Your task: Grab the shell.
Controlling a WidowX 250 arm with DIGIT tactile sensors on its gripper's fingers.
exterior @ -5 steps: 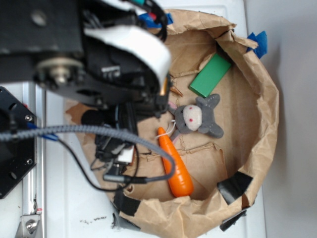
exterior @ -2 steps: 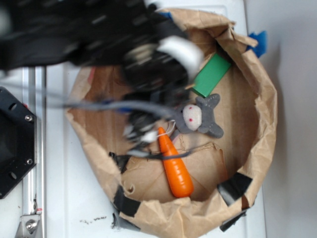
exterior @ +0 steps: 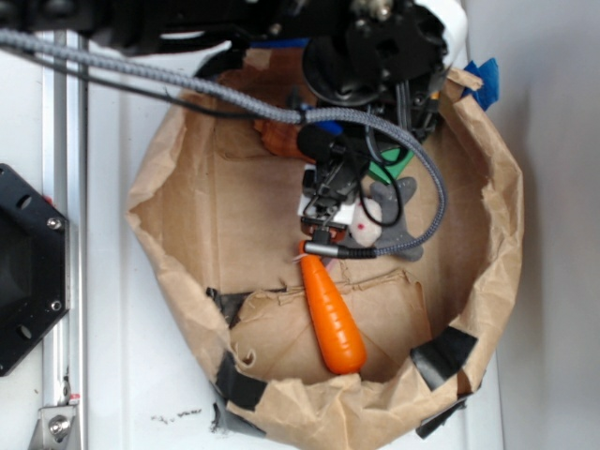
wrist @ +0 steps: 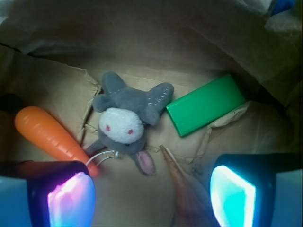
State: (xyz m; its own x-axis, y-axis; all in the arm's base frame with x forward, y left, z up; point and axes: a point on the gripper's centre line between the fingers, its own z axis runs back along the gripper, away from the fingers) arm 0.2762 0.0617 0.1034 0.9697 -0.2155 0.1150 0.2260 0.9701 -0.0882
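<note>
The shell (wrist: 182, 189) is tan-brown and lies on the brown paper. In the wrist view its thin point reaches toward the plush rabbit, and its body runs down out of frame between my fingers, closer to the right one. In the exterior view only its brown wide end (exterior: 275, 139) shows beside the arm. My gripper (wrist: 151, 198) is open and empty, above the shell with a finger on either side. In the exterior view the gripper (exterior: 319, 187) is partly hidden by the arm and cables.
A smooth orange carrot (exterior: 333, 314) lies by my left finger (wrist: 71, 198). A grey plush rabbit (wrist: 125, 118) lies just ahead and a green block (wrist: 206, 104) beyond it to the right. Everything sits inside a crumpled brown paper bag with raised walls (exterior: 506, 234).
The arm has swung from the bag's left side to its upper middle. It now covers the shell and part of the green block, and the left half of the bag is uncovered.
</note>
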